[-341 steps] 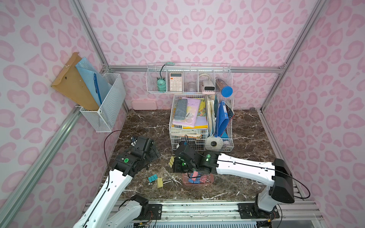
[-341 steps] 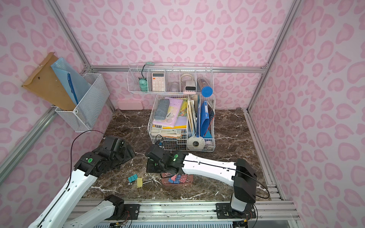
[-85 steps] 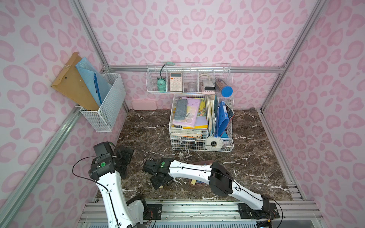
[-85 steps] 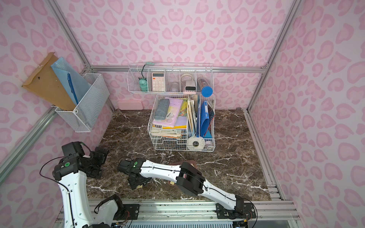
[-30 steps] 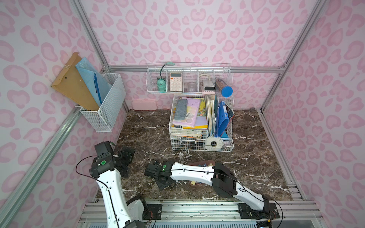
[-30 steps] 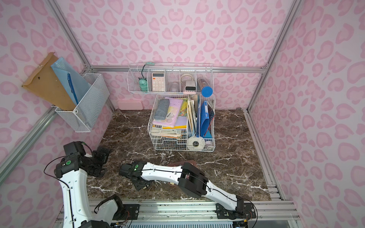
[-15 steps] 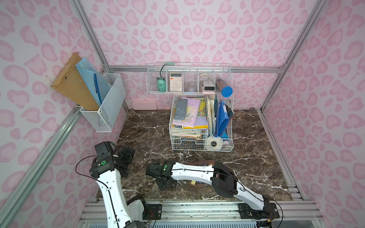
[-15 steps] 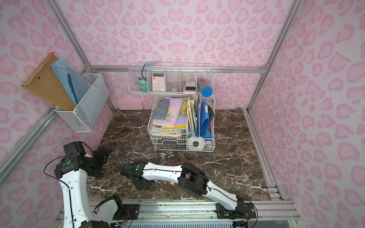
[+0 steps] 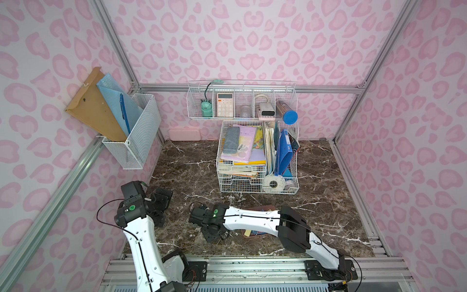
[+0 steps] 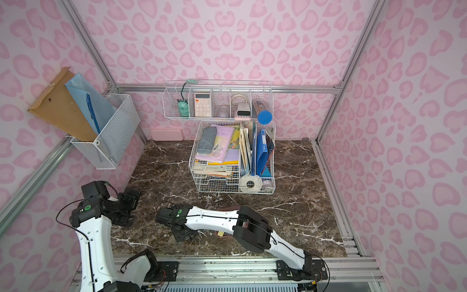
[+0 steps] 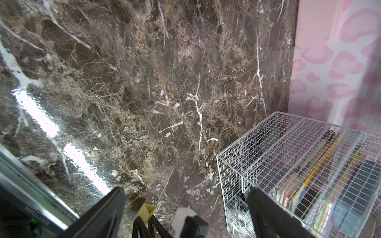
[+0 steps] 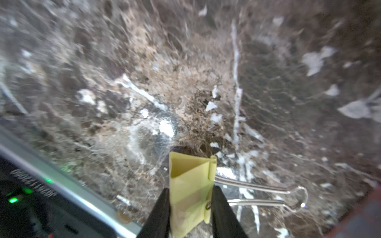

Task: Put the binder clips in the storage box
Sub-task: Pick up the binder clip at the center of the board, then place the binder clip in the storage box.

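**Right hand clamped on a yellow clip; left hand wide and empty**

**Top views.** Your desk is polished dark brown marble with white veins. The storage box is translucent pinkish-red plastic with rounded corners. It lies near the front edge, mostly hidden under the white right arm. Yellow and blue binder clips show in the part of the box that the arm leaves uncovered. The right hand sits low over the desk just left of the box, and you cannot read its grip from here. The left hand is at the desk's left edge, well apart from the box.

**Left wrist view.** The left hand's two black fingers stand wide apart, with marble, the yellow clip and part of the right hand in view between them. A white wire basket stands close by.

**Right wrist view.** The right hand's black fingers press both flat sides of the yellow binder clip. The clip is a folded pale-yellow wedge, and its silver wire handles stick out to one side. The marble behind it is blurred.
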You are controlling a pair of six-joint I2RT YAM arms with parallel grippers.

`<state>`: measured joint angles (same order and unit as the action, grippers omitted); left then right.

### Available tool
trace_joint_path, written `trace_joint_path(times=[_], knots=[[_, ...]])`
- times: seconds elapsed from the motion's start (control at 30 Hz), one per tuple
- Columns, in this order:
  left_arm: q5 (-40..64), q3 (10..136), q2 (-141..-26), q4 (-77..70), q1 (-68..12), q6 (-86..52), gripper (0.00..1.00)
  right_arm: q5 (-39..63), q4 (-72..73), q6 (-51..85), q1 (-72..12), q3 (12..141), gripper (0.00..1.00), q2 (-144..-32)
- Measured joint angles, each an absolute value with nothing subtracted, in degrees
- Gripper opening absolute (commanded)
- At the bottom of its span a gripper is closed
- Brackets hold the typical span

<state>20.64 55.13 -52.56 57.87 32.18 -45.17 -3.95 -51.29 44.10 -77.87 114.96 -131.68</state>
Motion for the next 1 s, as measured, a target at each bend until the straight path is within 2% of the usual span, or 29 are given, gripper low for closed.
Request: trace_joint_path(times=[0.1, 0.23, 0.43, 0.73, 0.87, 1.0], knots=[[24.2, 54.2, -52.5, 56.1, 31.7, -43.2, 0.86, -4.4, -48.7, 44.8, -77.4, 113.9, 0.31, -126.9], [30.2, 52.9, -51.7, 51.6, 27.2, -40.0, 1.00, -6.6, -47.6, 45.2, -76.4, 112.1, 0.30, -120.9], [34.0, 53.2, -52.5, 45.1, 13.8, -35.7, 1.00, -10.7, -47.9, 48.1, -71.9, 100.9, 0.30, -107.6], [30.0, 54.1, -56.4, 40.6, -11.5, -31.1, 1.00, -12.8, -48.4, 52.5, -63.9, 74.7, 0.30, -89.0], [24.8, 52.5, -57.1, 39.6, -22.9, -29.8, 1.00, -12.3, -48.4, 53.9, -62.4, 67.7, 0.30, -86.3], [20.4, 51.5, -58.0, 39.2, -27.4, -29.9, 1.00, -11.3, -46.8, 55.4, -62.3, 65.5, 0.30, -87.7]])
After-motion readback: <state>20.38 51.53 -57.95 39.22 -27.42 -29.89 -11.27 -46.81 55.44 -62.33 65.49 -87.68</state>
